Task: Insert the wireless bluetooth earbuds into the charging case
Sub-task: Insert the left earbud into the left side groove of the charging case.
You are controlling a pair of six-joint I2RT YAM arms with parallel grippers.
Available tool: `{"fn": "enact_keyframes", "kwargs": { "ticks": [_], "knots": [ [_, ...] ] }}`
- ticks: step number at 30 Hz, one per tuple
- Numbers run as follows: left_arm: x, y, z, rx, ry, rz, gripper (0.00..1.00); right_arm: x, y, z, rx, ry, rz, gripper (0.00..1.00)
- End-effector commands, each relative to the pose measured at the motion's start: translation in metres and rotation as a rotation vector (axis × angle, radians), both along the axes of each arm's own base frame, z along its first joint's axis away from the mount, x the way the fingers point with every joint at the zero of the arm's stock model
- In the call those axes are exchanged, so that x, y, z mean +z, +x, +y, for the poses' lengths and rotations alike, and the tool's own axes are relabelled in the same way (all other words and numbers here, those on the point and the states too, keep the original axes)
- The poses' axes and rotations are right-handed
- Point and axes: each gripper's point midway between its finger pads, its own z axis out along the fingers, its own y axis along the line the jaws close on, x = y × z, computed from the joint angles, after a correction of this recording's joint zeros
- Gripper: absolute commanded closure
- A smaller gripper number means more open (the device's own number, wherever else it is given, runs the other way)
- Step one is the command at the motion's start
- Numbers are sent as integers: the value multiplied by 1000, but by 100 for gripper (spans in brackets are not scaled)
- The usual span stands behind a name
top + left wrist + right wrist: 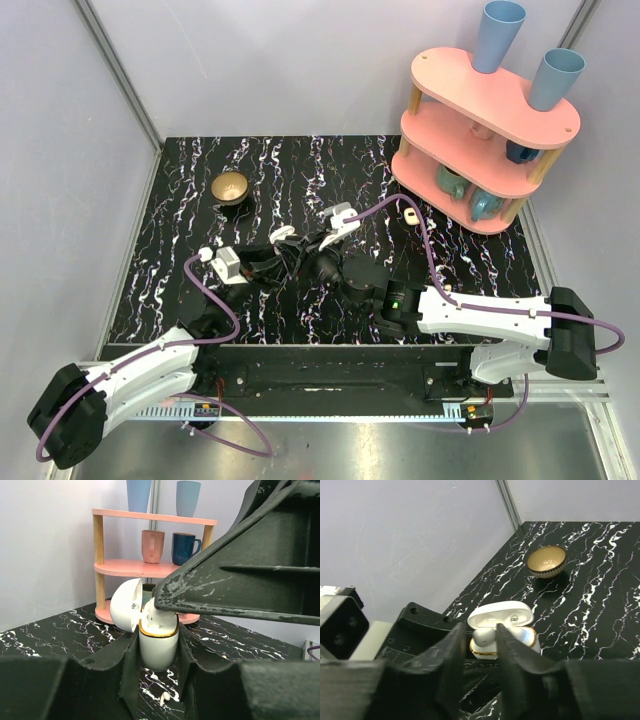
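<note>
The white, gold-rimmed charging case point(501, 616) stood upright, lid open, with your left end effector point(156, 660) clamped on its body. A white earbud point(482, 636) sat at its mouth between your right end effector's point(481, 645) near-closed fingers — whether gripped, you couldn't tell.

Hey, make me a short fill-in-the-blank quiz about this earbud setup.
The left gripper clamps the charging case, its lid ____.
The right gripper pinches an earbud over the ____.
The bowl is ____ inside.
Two blue cups top the ____ rack.
Answers: open, case, gold, pink.
</note>
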Motion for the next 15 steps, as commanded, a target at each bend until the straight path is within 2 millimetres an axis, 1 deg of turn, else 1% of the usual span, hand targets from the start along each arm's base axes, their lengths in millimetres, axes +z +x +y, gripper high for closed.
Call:
{"fn": "enact_keyframes", "kwargs": {
  "ticks": [1,3,4,5,11,15],
  "knots": [
    [44,-12,9,-8,-107,-121,100,10,10,-11,-64,-33,-23,52],
    [43,-11,9,-6,-102,-117,100,15,9,-10,-59,-25,-31,46],
    [43,-11,8,-6,-100,-119,100,19,9,-10,-54,-15,-33,40],
    [43,-11,8,-7,-98,-119,100,22,8,-9,-47,-12,-38,39],
    [42,-9,8,1,-90,-111,100,46,2,-6,-6,28,-71,32],
    [38,-5,8,17,-76,-96,100,63,-1,-14,0,66,-92,29]
  ]
}}
